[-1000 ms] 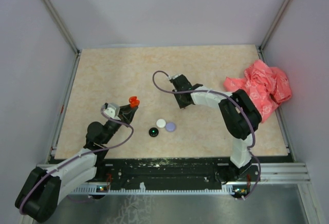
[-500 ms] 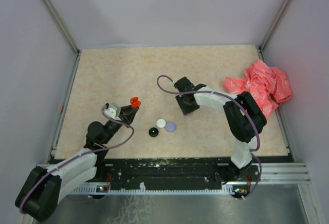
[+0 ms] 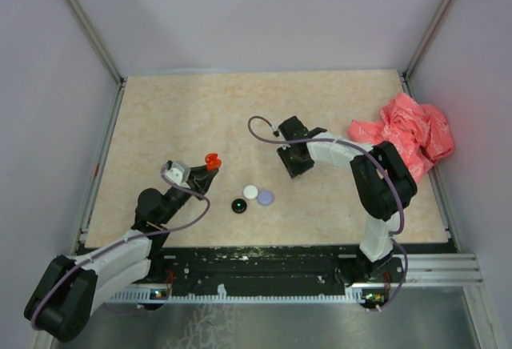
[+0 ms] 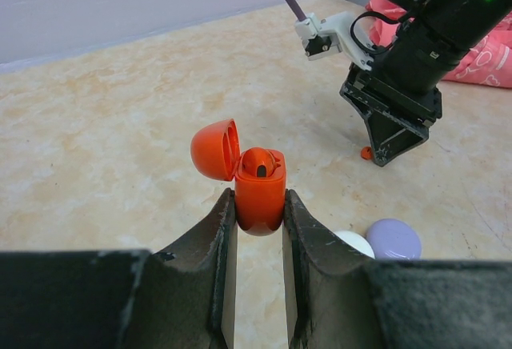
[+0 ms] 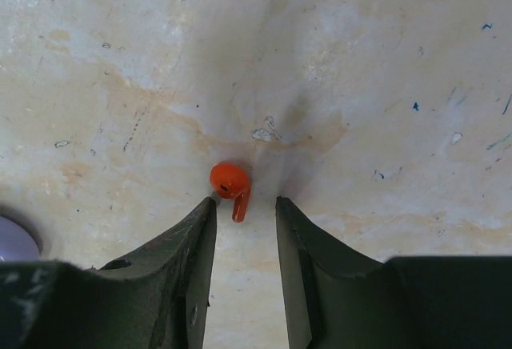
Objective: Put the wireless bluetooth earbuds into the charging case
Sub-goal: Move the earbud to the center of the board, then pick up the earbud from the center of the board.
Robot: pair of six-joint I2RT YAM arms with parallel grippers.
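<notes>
My left gripper (image 4: 259, 202) is shut on the orange-red charging case (image 4: 260, 189) and holds it upright above the table, with its lid (image 4: 214, 149) swung open to the left. The case also shows in the top view (image 3: 211, 159). A small red earbud (image 5: 230, 182) with a short stem lies on the table. My right gripper (image 5: 245, 203) is open and points down at the earbud. The earbud lies just beyond the fingertips, close to the left finger. In the left wrist view the earbud (image 4: 366, 153) sits at the foot of the right gripper (image 4: 390, 142). Earbuds of other colours are not in view.
Three round discs lie between the arms: white (image 3: 251, 191), lilac (image 3: 266, 198) and black with a green spot (image 3: 238, 206). A crumpled pink-red plastic bag (image 3: 408, 137) sits at the table's right edge. Walls close in the left, back and right sides.
My right gripper has moved right and a little nearer, and now stands over the red earbud. My left gripper has shifted slightly right with the case.
</notes>
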